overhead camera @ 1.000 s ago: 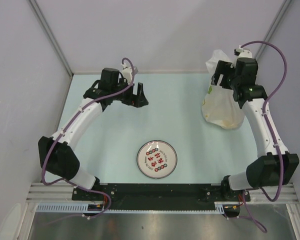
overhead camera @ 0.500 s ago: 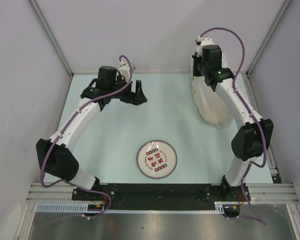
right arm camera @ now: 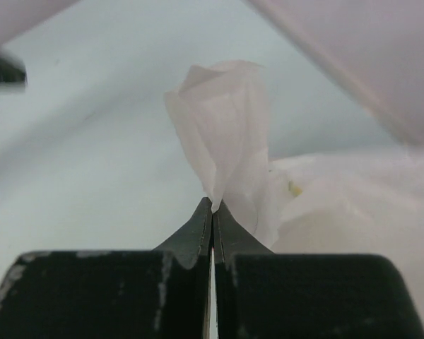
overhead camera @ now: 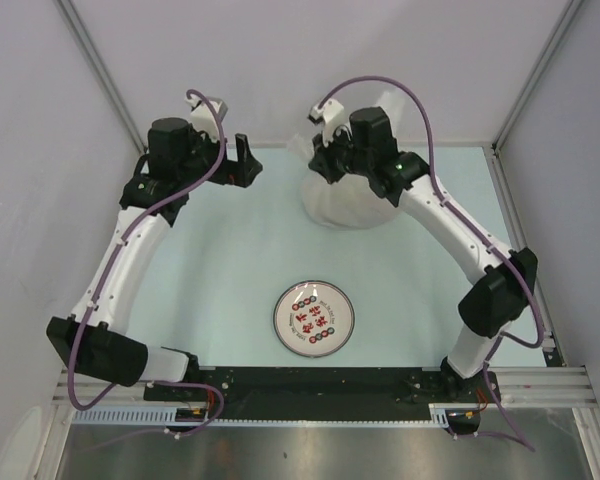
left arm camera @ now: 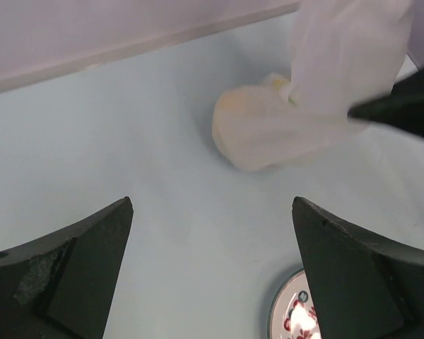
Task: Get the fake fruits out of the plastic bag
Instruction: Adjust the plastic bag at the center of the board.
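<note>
The plastic bag point(overhead camera: 345, 205), thin translucent white, sits at the back middle of the table with its top pulled up. My right gripper point(overhead camera: 324, 167) is shut on an upper fold of the bag point(right arm camera: 226, 134), and a small yellow mark point(right arm camera: 295, 188) shows on the bag's body just beyond the fingers. The fake fruits are hidden inside the bag point(left arm camera: 268, 131); only a faint yellowish tint shows through. My left gripper point(overhead camera: 242, 165) hangs open and empty to the left of the bag, its fingers point(left arm camera: 78, 254) wide apart over bare table.
A round white plate point(overhead camera: 315, 318) with red marks lies at the front middle, and its rim point(left arm camera: 279, 314) shows by the left gripper's right finger. Grey walls close the back and both sides. The right gripper's dark body point(left arm camera: 403, 106) shows beside the bag.
My right gripper shut on the bag's top and swung left, carrying the bag from the back right to the back middle. The left arm rose and shifted left.
</note>
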Tool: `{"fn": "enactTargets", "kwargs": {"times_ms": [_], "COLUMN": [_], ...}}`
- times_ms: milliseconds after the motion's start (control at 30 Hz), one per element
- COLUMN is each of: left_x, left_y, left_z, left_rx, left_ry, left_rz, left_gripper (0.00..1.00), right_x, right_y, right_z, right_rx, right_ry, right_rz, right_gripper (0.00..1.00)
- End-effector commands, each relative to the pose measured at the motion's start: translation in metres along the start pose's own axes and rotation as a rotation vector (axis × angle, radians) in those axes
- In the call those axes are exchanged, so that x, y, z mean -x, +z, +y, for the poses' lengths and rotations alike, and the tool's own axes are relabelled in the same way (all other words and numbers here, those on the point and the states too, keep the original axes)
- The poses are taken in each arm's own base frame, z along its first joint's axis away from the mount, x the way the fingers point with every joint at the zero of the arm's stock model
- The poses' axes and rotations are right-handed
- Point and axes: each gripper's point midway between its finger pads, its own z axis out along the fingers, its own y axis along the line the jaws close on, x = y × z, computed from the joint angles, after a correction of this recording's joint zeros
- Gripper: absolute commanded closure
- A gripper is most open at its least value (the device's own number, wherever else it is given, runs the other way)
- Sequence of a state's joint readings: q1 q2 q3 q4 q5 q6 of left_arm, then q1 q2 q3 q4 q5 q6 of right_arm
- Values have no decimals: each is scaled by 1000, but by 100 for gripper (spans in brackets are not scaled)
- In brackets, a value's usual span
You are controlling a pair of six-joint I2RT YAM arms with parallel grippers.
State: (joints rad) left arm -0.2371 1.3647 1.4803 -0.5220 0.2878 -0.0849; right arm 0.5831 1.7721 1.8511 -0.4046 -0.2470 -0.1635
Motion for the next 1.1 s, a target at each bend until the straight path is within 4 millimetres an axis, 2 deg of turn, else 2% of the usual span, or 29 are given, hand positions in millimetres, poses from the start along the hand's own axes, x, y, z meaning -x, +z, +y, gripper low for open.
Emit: {"fn": "enactTargets", "kwargs": {"times_ms": [0,33,67,100,133,167,267,333,367,400,433,467,500,533,567,600,633,667,700,733,767,800,833,867,900,933,967,1033,1067], "left_x": [59,62,64,68,69,70,73,79,79,92,80,78,80,65,60,61,47,44,48,45,48,48,50,63,55,55,57,53,43], "left_y": [-24,-24,-24,-21,-19,-16,6,30,38,41,65,73,81,102,110,116,134,140,144,150,149,148,143,122,116,107,95,67,60], "left_z": [-10,-10,-11,-12,-19,-21,-36,-40,-52,-61,-62,-79,-88,-93,-112,-120,-126,-140,-145,-146,-148,-144,-143,-142,-141,-140,-138,-142,-143], "left_rx": [-8,-12,-14,-22,-66,-85,-193,-236,-302,-340,-372,-426,-464,-497,-556,-581,-597,-627,-629,-619,-606,-577,-568,-567,-573,-578,-587,-628,-638], "left_ry": [108,110,110,115,124,137,142,122,107,114,95,85,82,49,48,41,5,8,6,-12,-15,-25,-28,-19,-23,-17,-6,25,18], "left_rz": [-172,-182,-192,-205,-205,-205,-195,-191,-181,-207,-166,-156,-151,-105,-93,-96,-61,-63,-66,-52,-60,-63,-66,-94,-75,-77,-90,-84,-42], "left_gripper": [0,0,0,0,0,0,0,0,0,0,0,0,0,0,0,0,0,0,0,0,0,0,0,0,0,0,0,0,0], "right_x": [-19,-40,-42,-50,-75,-74,-98,-111,-114,-118,-118,-125,-123,-124,-126,-128,-129,-131,-133,-131,-127,-111,-97,-85,-74,-45,-35,-8,-6], "right_y": [-54,-61,-85,-95,-107,-125,-156,-168,-174,-177,-180,-183,-184,-185,-187,-187,-188,-189,-191,-193,-196,-201,-205,-208,-214,-221,-224,-231,-228], "right_z": [51,62,69,72,75,77,75,69,68,68,70,59,55,51,40,40,41,44,52,54,52,47,43,37,23,11,0,-36,-50], "right_rx": [212,246,249,248,249,242,207,189,187,191,207,176,180,172,146,160,167,190,234,248,241,223,208,192,145,107,67,-65,-121], "right_ry": [-47,-48,-63,-77,-61,-70,-41,17,42,70,128,187,238,300,350,384,410,418,436,435,435,417,400,381,371,327,329,282,273], "right_rz": [44,95,106,123,190,186,263,296,296,302,300,305,285,280,275,279,282,289,304,305,300,268,235,205,172,103,76,-11,-23], "right_gripper": [100,100,100,100,100,100,100,100,100,100,100,100,100,100,100,100,100,100,96,70,57,48,30,21,18,14,12,12,12]}}
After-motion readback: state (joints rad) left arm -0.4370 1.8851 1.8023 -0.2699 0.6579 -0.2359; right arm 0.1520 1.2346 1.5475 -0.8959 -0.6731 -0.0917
